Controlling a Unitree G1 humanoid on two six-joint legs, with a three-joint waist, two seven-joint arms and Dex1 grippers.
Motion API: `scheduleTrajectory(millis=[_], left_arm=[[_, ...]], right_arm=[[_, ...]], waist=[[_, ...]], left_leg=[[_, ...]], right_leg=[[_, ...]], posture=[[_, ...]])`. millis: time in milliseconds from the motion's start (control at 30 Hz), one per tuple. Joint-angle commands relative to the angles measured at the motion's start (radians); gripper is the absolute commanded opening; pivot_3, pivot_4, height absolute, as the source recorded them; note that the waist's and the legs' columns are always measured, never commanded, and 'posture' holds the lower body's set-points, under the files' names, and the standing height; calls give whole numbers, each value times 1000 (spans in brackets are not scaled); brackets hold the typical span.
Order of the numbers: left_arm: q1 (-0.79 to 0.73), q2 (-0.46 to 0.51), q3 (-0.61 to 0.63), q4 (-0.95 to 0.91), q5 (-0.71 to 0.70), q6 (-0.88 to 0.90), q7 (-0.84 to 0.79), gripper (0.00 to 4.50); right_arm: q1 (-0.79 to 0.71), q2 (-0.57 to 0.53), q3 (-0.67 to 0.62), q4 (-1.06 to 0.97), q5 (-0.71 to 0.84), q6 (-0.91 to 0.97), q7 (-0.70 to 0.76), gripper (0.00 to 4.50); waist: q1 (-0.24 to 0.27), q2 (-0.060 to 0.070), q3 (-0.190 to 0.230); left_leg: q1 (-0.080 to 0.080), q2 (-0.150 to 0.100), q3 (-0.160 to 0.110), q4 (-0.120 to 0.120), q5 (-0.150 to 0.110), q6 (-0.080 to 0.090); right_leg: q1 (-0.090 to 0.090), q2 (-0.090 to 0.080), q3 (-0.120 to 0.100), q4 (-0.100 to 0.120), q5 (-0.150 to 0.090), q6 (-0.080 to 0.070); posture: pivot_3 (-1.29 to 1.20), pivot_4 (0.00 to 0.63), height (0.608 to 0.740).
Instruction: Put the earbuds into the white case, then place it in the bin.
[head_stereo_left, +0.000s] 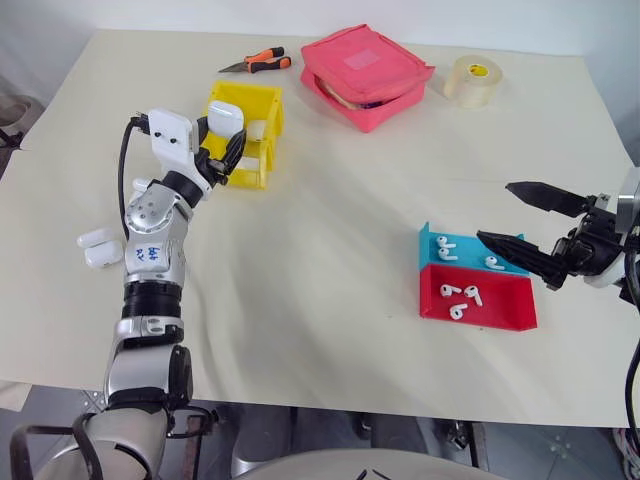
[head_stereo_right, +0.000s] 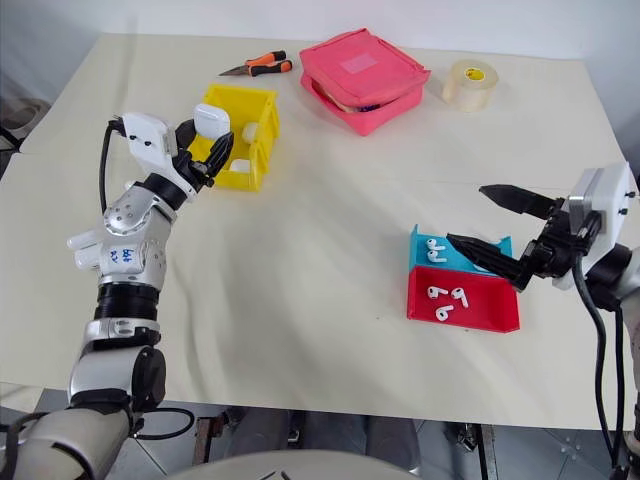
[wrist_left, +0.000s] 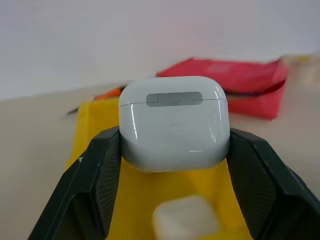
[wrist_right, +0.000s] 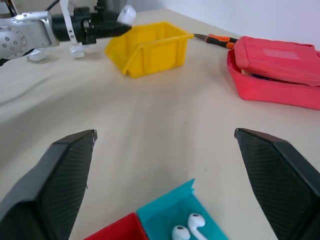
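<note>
Cream table (head_stereo_left: 330, 210) | left gripper (head_stereo_left: 222, 150) clamping white case (head_stereo_left: 226, 117), over bin (head_stereo_left: 262, 103) at 11 o'clock | right gripper (head_stereo_left: 515, 218) wide, empty, over earbuds (head_stereo_left: 462, 297) at 4 o'clock | step: binning; next: lower, release.

Open table (head_stereo_left: 330, 230) between yellow bin (head_stereo_left: 262, 110) and trays (head_stereo_left: 478, 300) — pink pouch (head_stereo_left: 365, 72) behind.

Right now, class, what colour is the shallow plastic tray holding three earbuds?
Red: the shallow plastic tray beside the blue one, best in the left eye view.
</note>
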Motion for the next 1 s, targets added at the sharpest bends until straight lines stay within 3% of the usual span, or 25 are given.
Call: scheduleTrajectory(millis=[33, 200, 367, 567, 1000], left_arm=[[-66, 17, -20, 86, 25, -26, -16, 2782], [-63, 33, -39, 72, 19, -59, -101, 4432], [49, 125, -15, -180, -9, 21, -155, 4469], [259, 234, 95, -531, -242, 136, -355, 4469], [637, 412, 278, -691, -457, 233, -631, 4469]], right_arm=[[-39, 2, 14, 12, -10, -25, 1, 4441], [-79, -7, 45, 42, -27, -37, 21, 4500], [-116, -10, 55, 80, -38, -48, 43, 4500], [-158, -11, 86, 167, -54, -76, 107, 4500], [-89, -73, 179, 349, -195, -230, 376, 4500]], waist=[[-1, 0, 0], [-4, 0, 0], [-13, 0, 0], [-28, 0, 0], [-26, 1, 0]], left_leg=[[0, 0, 0, 0, 0, 0], [0, 0, 0, -1, 0, 0], [0, 1, 0, -1, 0, 0], [0, 2, 0, -1, 0, 0], [1, 3, 0, -2, 0, 0]], right_leg=[[0, 0, 0, 0, 0, 0], [0, 0, 0, 0, 0, 0], [-1, 0, 0, 0, 0, 0], [-1, 0, 0, 0, 0, 0], [0, 0, 0, 0, 0, 0]], posture=[[0, 150, 740], [0, 150, 740], [0, 150, 740], [0, 150, 740], [0, 150, 740]])
